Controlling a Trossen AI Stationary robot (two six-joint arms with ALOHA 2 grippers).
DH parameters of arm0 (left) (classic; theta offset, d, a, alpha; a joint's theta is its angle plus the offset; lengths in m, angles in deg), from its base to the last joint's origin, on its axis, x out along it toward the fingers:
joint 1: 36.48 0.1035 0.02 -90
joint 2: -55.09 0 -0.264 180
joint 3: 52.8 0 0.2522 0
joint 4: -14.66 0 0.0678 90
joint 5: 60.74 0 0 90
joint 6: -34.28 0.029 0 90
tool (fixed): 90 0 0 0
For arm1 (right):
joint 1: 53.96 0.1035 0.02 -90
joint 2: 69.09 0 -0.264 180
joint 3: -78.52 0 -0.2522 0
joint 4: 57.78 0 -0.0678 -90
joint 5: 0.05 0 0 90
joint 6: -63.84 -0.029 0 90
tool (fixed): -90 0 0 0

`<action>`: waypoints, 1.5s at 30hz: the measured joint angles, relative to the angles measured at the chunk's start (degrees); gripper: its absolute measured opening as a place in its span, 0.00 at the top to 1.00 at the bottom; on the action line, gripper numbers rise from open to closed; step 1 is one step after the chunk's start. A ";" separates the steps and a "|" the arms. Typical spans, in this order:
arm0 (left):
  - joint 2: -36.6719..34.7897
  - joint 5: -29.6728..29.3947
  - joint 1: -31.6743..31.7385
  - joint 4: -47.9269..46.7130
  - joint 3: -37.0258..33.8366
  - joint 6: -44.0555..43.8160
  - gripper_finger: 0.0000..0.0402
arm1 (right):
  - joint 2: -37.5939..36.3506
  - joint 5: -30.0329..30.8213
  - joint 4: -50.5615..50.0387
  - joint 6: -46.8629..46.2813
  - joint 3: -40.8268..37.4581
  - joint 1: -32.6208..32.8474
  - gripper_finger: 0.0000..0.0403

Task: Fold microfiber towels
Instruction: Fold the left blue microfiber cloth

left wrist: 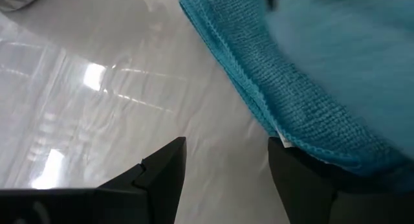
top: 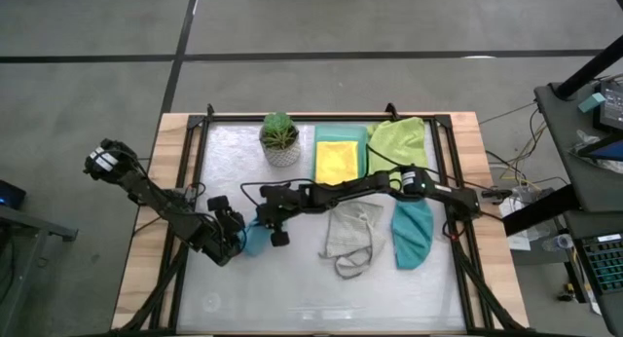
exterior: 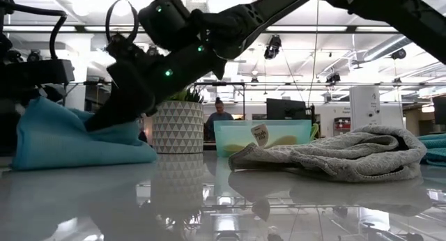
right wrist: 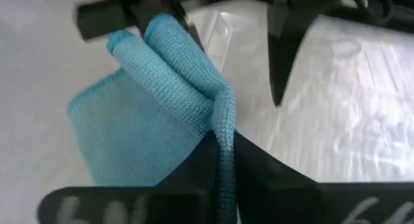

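The light blue towel (top: 255, 240) lay bunched near the table's left-front part, mostly hidden from above by both grippers. The right gripper (right wrist: 223, 153) pinched a fold of it between nearly closed fingers; the wrist picture showed the cloth squeezed into a narrow ridge there, the lower part cut off by the dark fingers. The left gripper (left wrist: 226, 166) stood with its fingers wide apart, one finger (left wrist: 304, 179) just under the towel's hemmed edge (whether touching it could not be told). In the low view the towel (exterior: 70, 140) sat as a slumped mound, its right side partly covered by the right gripper.

The pale grey towel (top: 352, 235) lay crumpled mid-table, the teal towel (top: 412, 232) folded lengthwise just to its right. The yellow towel (top: 337, 161) rested in the mint-green tray (top: 321, 134), and the lime green towel (top: 399, 140) lay just beside the tray, partly covered by the right arm. The potted plant (top: 280, 137) stood left of the tray. A person in the far room was too small to make out.
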 joint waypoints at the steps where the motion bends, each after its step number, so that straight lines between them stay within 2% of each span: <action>1: 0.00 0.02 0.00 -0.01 0.00 0.01 0.49 | 0.48 0.05 -0.33 -0.17 0.40 -0.05 0.91; 8: -1.21 1.25 0.00 -3.71 1.98 0.03 0.49 | 0.58 -0.19 -0.32 -0.64 0.74 -0.18 0.74; 15: -2.36 4.16 0.00 -20.16 9.77 -0.38 0.49 | 0.48 -0.02 -0.51 -1.76 1.12 -0.90 0.59; 23: -2.38 6.12 -0.04 -31.12 19.60 -0.45 0.49 | 0.27 0.04 -0.27 -2.88 1.14 -1.73 0.54; 29: -2.38 6.13 -0.04 -33.02 26.41 -0.30 0.49 | 0.27 0.05 0.50 -2.46 1.14 -2.17 0.55; 32: -2.26 4.85 -0.04 -29.29 26.26 -0.51 0.49 | 0.24 0.07 0.56 -2.32 1.14 -2.21 0.56; 36: -0.72 1.55 -0.02 -21.26 22.43 -0.55 0.49 | 0.24 0.06 0.76 -2.30 1.14 -2.16 0.55; 45: 6.30 1.22 0.04 -21.13 14.47 -11.26 0.49 | -1.31 0.05 -0.71 -1.76 1.14 -2.16 0.55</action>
